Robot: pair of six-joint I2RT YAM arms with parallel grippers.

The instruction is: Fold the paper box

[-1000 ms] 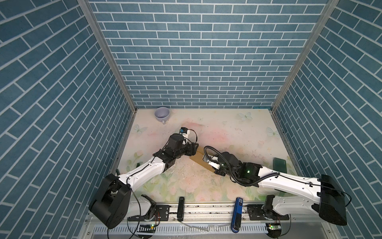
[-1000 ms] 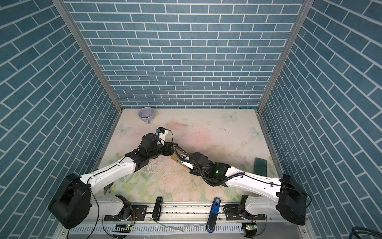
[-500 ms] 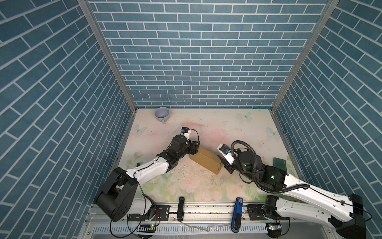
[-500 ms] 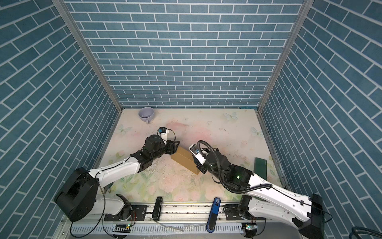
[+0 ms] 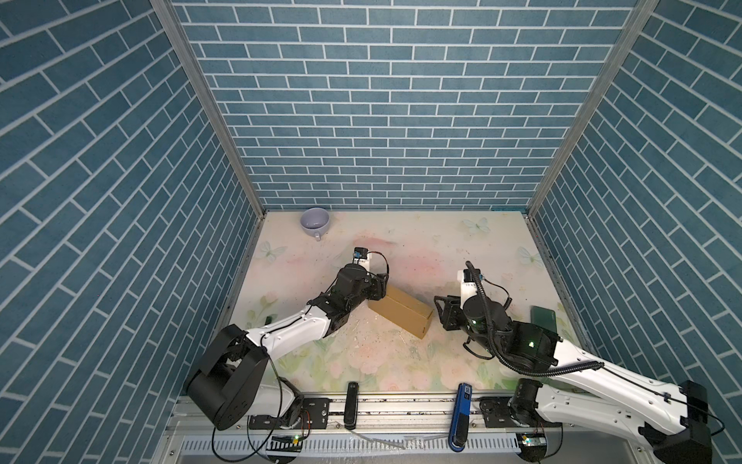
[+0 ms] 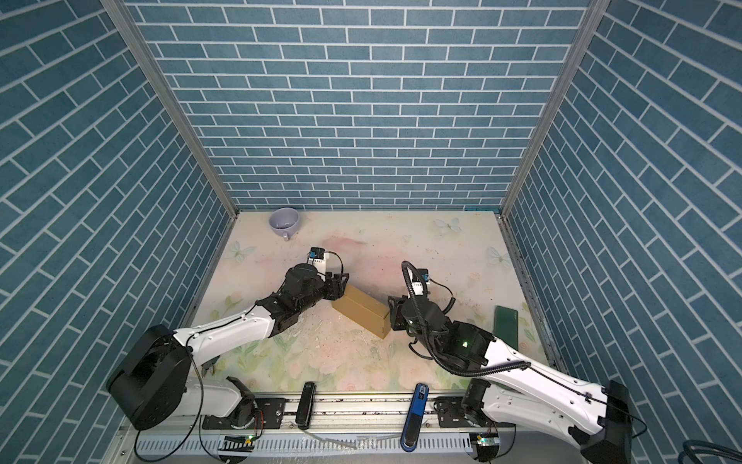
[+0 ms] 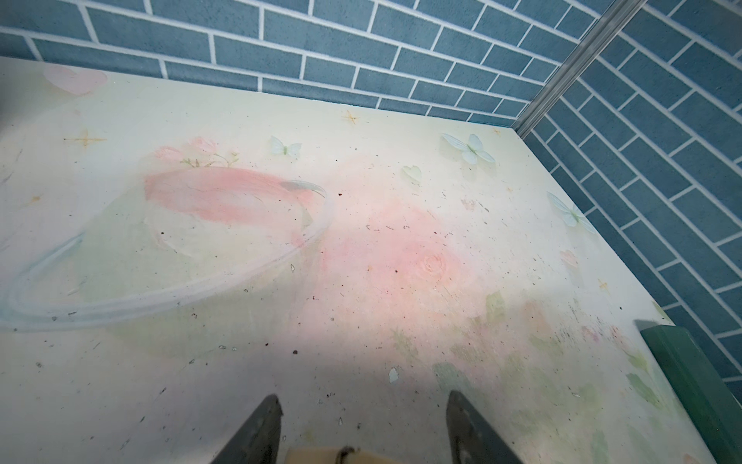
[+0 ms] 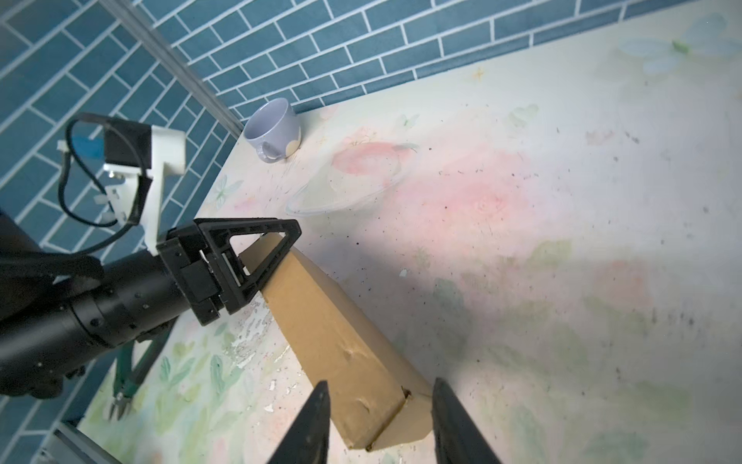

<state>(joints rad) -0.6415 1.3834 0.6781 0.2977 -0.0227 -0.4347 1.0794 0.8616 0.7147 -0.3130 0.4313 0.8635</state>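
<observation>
**Box lies slantwise between two grippers**

The folded paper box (image 5: 401,311) lies near the middle of the table (image 5: 421,257). In both top views its long axis runs from far left to near right. The left gripper (image 5: 379,287) sits at the far-left end with its fingers apart; whether they pinch the box cannot be told. The right gripper (image 5: 440,311) is spread, just beside the near-right end, which points into its gap.
</observation>
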